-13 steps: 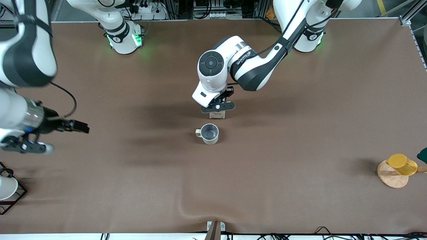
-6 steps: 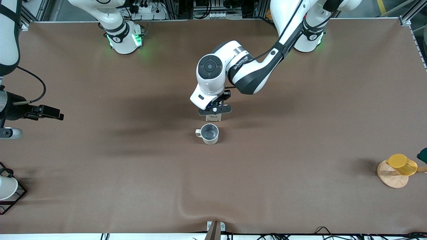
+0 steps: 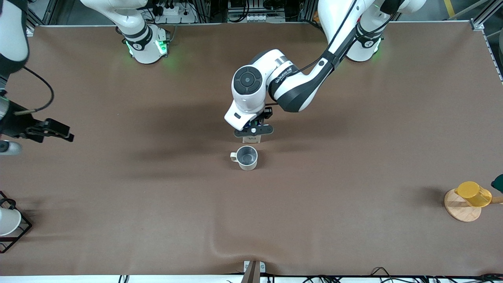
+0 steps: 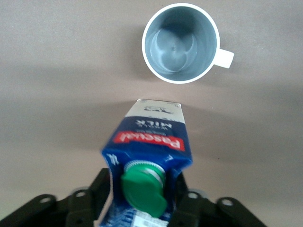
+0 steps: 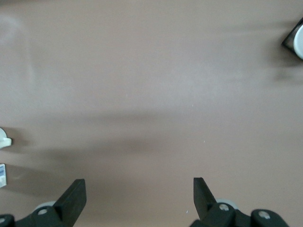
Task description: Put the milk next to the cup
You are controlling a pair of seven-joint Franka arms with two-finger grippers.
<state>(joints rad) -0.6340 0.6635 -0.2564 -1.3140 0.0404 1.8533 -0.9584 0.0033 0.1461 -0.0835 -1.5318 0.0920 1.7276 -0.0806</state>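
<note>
The milk [image 4: 151, 137], a dark blue carton with a green cap and red label band, stands upright on the brown table. Only its pale base [image 3: 251, 139] shows in the front view. The beige cup [image 3: 246, 157] with a grey inside [image 4: 180, 42] stands close beside it, nearer the front camera, a small gap between them. My left gripper [image 3: 253, 130] is directly over the milk, and the carton's top sits within it [image 4: 143, 176]. My right gripper [image 3: 6, 147] hangs over the right arm's end of the table, open and empty [image 5: 139, 189].
A yellow cup [image 3: 473, 193] hangs on a wooden mug stand with a round base near the left arm's end. A white cup in a black wire rack [image 3: 8, 222] stands at the right arm's end. The table cover has a wrinkle [image 3: 220, 243] near the front edge.
The left arm shifted slightly, keeping the milk beside the cup. The right arm drew back toward its end of the table and its gripper is now at the left edge of the front view.
</note>
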